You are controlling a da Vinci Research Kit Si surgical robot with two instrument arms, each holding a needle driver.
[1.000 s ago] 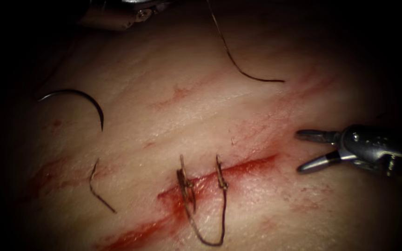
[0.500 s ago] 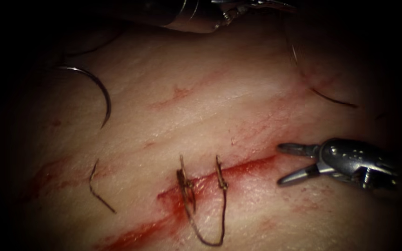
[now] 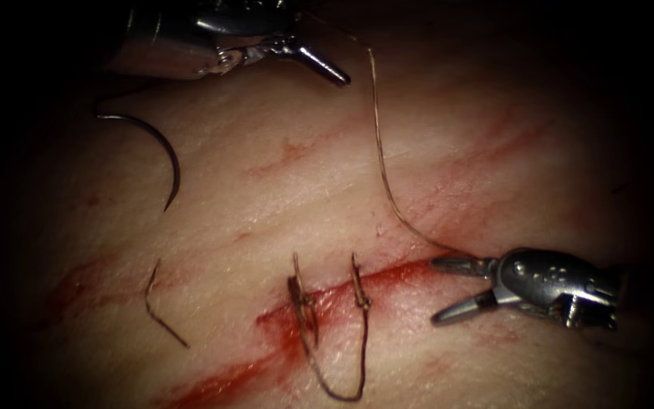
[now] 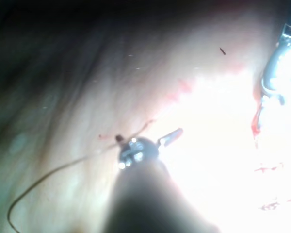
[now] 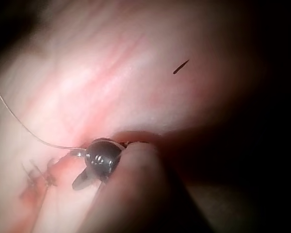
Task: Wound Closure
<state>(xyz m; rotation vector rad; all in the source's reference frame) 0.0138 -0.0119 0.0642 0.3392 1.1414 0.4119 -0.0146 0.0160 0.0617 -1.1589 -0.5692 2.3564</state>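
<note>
The tissue [image 3: 418, 151] has a red cut [image 3: 387, 274] with two stitches [image 3: 302, 297] across it, joined by a thread loop [image 3: 342, 390]. The curved needle [image 3: 162, 148] lies free on the tissue, left of the cut, with neither tool on it. At the far edge my left tool [image 3: 319, 54] holds nothing. Its jaws look spread in the left wrist view [image 4: 148, 136]. A long thread [image 3: 381, 163] passes by these jaws and hangs down to the cut's right end. There my right tool [image 3: 434, 291] stands open and empty, its upper jaw touching the thread's end [image 5: 63, 147].
A short cut end of thread [image 3: 157, 303] lies on the tissue at the left, below the needle. Red fluid streaks the surface along and around the cut [image 3: 221, 382]. The tissue's edges fall into darkness.
The right tool has moved left and down to the cut's right end. The left tool has come further into view at the top, and the thread has swung left to hang onto the right tool.
</note>
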